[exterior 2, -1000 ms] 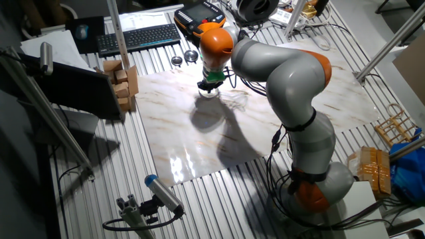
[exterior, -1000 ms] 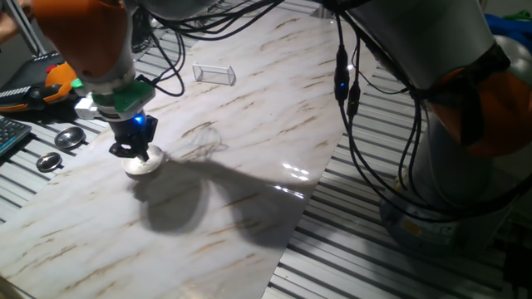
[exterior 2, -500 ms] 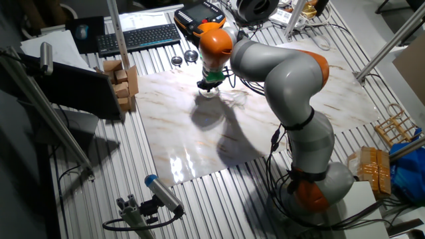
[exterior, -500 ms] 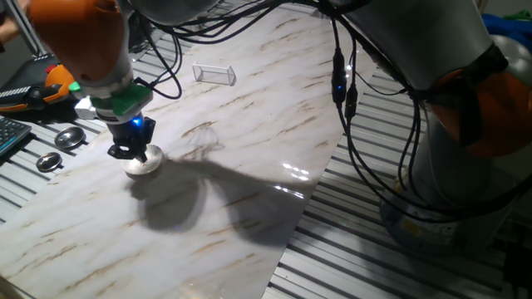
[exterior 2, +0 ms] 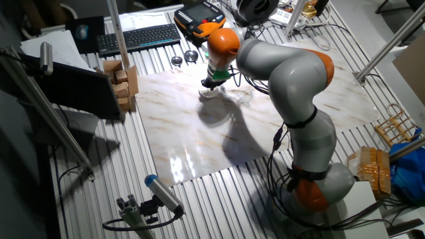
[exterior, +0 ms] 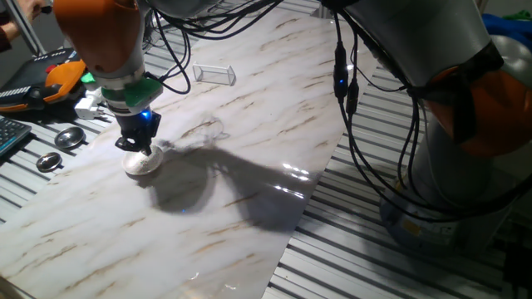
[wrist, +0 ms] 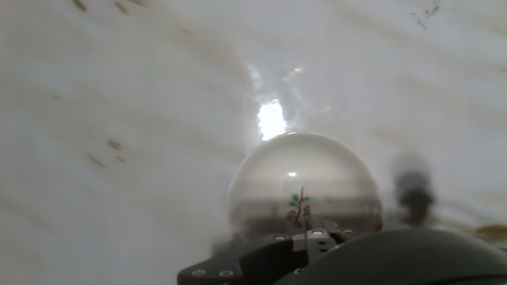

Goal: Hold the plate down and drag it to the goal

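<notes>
Since a second ago the gripper (exterior: 137,148) has edged toward the goal (exterior: 215,74), pressing the plate (exterior: 142,163) directly beneath it; the fingers are fully shut. Dragging has yet to begin; next, keep pressure, sliding onward to that distant bracket.

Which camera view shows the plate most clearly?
The hand view: the plate fills the lower centre, showing its round rim and small central mark. In both fixed views it is only a small white shape under the gripper.

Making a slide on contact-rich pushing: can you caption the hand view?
Hand view: the gripper sits over the small white plate on the marble tabletop.
</notes>
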Available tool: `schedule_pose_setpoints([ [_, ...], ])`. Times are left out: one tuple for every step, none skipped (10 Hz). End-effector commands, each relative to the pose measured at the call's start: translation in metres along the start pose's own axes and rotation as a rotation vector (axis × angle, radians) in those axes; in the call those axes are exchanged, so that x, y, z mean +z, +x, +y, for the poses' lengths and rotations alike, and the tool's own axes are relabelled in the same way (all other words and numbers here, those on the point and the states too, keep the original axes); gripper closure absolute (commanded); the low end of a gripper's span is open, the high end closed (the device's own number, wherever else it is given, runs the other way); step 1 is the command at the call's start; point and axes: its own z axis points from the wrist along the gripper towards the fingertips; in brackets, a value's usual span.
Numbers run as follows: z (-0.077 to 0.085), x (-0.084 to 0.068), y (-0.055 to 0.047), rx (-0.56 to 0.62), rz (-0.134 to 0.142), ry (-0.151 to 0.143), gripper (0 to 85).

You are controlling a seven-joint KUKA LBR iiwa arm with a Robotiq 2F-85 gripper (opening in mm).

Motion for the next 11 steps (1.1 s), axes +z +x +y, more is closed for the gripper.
schedule_pose_setpoints([
  [-0.003,0.002,-0.001,-0.004,-0.001,-0.001,85.0],
  [-0.007,0.006,-0.001,-0.008,-0.002,-0.009,85.0],
  [-0.007,0.009,-0.001,-0.005,-0.002,-0.01,85.0],
  [-0.008,0.009,-0.001,-0.005,-0.002,-0.009,85.0],
  [-0.009,0.011,-0.001,-0.007,-0.002,-0.004,85.0],
  [-0.013,0.014,-0.001,-0.011,-0.004,-0.004,85.0],
  [-0.014,0.018,-0.001,-0.012,-0.005,-0.009,85.0],
  [-0.015,0.019,0.0,-0.012,-0.005,-0.012,85.0],
  [-0.015,0.02,0.0,-0.01,-0.001,-0.013,85.0],
  [-0.016,0.02,0.0,-0.011,-0.003,-0.01,85.0],
  [-0.016,0.02,0.0,-0.011,-0.008,-0.005,85.0],
])
